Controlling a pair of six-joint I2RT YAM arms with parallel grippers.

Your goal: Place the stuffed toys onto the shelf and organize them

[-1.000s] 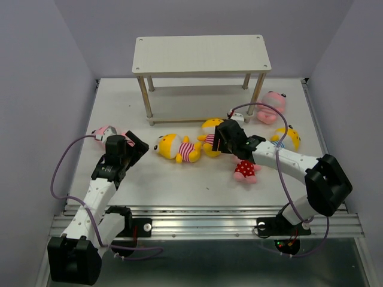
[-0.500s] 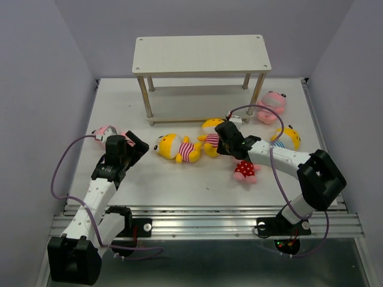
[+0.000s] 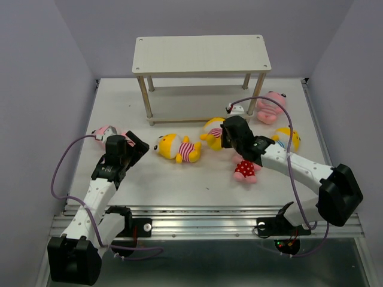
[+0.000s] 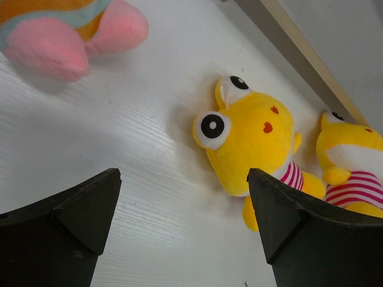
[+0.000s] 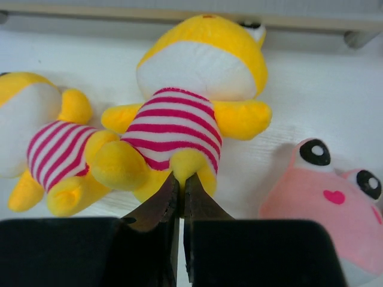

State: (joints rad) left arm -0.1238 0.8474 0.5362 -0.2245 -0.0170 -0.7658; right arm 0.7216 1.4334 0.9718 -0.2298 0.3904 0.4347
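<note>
The shelf [image 3: 200,54] stands at the back of the table with both boards bare. My right gripper [image 3: 228,136] [image 5: 181,176] is shut on the foot of a yellow toy in pink stripes [image 3: 211,130] [image 5: 191,89], which lies just before the shelf. A second yellow striped toy [image 3: 175,147] [image 4: 251,140] [image 5: 42,137] lies to its left. My left gripper [image 3: 135,147] [image 4: 179,185] stands open and empty, low over the table and short of that toy. A pink toy [image 3: 105,131] [image 4: 66,30] lies by the left gripper. A pink toy in red polka dots [image 3: 245,169] [image 5: 326,191] lies under the right arm.
Another pink toy [image 3: 272,106] and a yellow toy [image 3: 288,138] lie at the right of the table, close to the shelf's right legs [image 3: 257,94]. Grey walls close in both sides. The right arm's cable [image 3: 263,103] loops over the pink toy.
My right gripper has shut on the yellow toy's foot, and the right arm's elbow has swung out to the right. The left arm has not moved.
</note>
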